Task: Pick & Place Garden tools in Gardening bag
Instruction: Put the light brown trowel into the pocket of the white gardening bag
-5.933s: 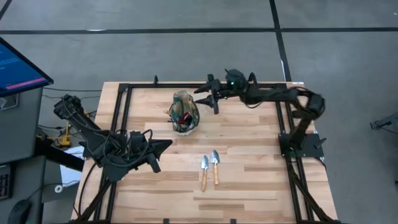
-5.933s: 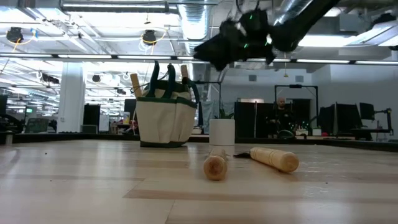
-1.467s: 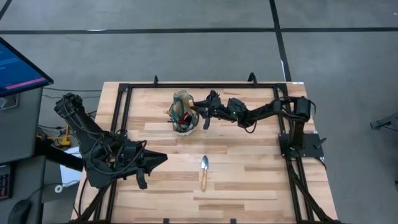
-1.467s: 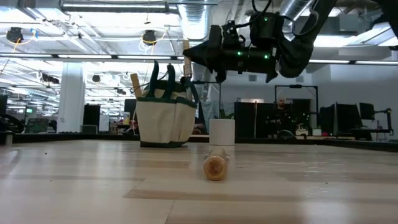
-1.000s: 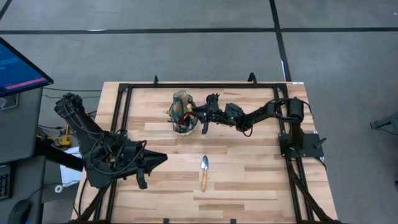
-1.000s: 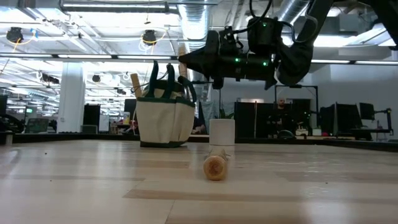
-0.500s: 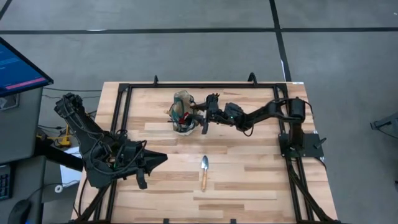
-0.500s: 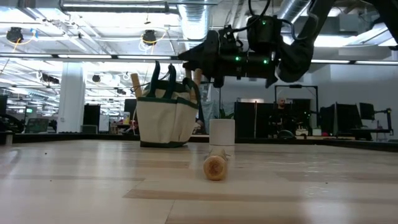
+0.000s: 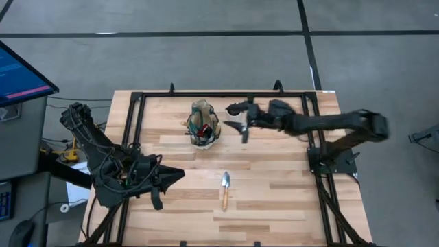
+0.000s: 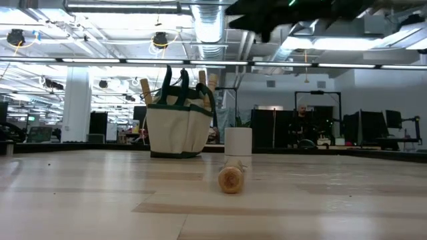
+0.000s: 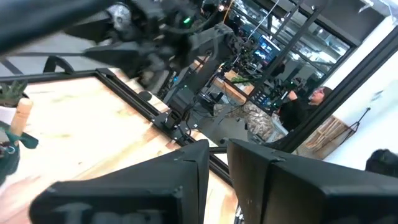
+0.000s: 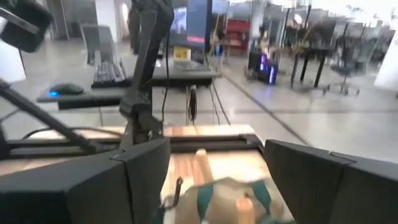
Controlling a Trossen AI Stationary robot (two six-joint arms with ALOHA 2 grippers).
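Right gripper [image 9: 236,123] hovers empty just right of the gardening bag [image 9: 204,123], fingers spread wide. Bag stands at table's far middle with wooden tool handles sticking out. One trowel [image 9: 224,189] lies on the table [image 9: 274,185] nearer the front, well apart from both grippers. Left gripper [image 9: 180,174] waits at left edge, fingers nearly together with a slim gap.
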